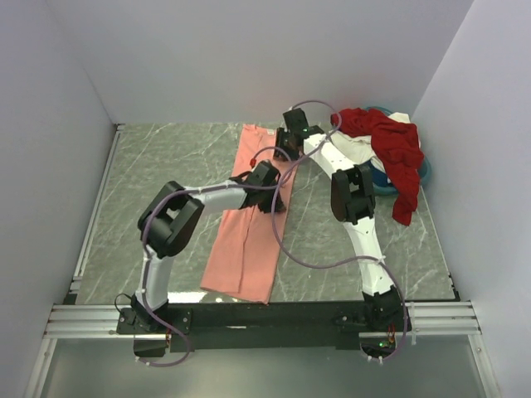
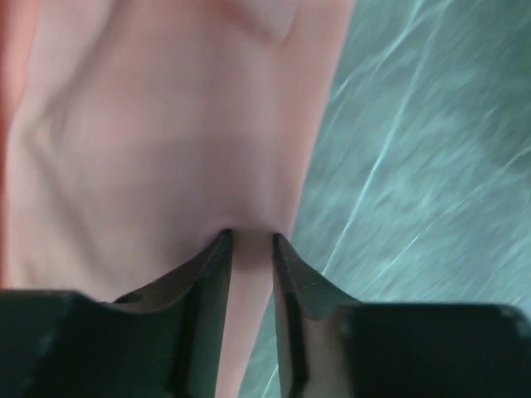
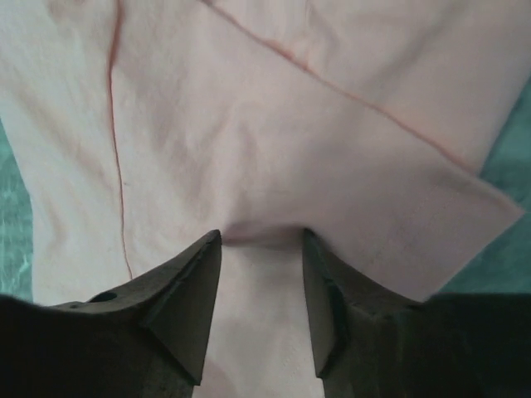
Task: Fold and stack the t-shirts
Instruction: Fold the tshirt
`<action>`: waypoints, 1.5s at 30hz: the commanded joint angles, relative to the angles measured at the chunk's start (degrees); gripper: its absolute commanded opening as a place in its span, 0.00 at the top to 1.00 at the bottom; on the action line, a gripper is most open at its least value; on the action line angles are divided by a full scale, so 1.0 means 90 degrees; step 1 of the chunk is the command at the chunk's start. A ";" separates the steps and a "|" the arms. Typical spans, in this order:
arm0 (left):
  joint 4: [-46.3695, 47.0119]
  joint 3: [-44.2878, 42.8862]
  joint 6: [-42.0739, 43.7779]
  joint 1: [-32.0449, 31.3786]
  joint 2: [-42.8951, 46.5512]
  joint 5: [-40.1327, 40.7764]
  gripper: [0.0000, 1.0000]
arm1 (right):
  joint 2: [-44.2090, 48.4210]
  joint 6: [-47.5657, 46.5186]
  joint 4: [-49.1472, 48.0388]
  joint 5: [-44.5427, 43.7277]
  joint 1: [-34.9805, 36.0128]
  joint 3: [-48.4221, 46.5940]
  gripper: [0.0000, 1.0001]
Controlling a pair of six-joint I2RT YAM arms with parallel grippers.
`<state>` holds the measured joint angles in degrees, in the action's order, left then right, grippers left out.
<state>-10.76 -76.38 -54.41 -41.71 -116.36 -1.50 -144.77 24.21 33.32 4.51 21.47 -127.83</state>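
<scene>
A salmon-pink t-shirt (image 1: 247, 236) lies as a long narrow strip down the middle of the table, folded lengthwise. My left gripper (image 1: 277, 202) stands at the strip's right edge, halfway along. In the left wrist view the left gripper (image 2: 250, 236) has its jaws a little apart, tips down on the pink cloth (image 2: 166, 133). My right gripper (image 1: 287, 152) is at the strip's far right corner. The right wrist view shows the right gripper (image 3: 261, 236) open, tips pressed into the pink cloth (image 3: 274, 133), a small ridge raised between them.
A heap at the back right holds a dark red t-shirt (image 1: 395, 145) draped over a white t-shirt (image 1: 355, 150) in a teal-blue basket. White walls close in on three sides. A metal rail (image 1: 249, 319) runs along the near edge.
</scene>
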 commanded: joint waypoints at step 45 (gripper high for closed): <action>0.0043 0.0058 0.0274 -0.1068 0.0359 0.0001 0.75 | 0.6807 0.0836 -0.1632 -0.0433 0.0426 0.7561 0.49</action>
<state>-9.54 -75.59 -53.23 -51.40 -116.05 -2.09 -88.29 32.05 18.74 0.95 24.97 -61.28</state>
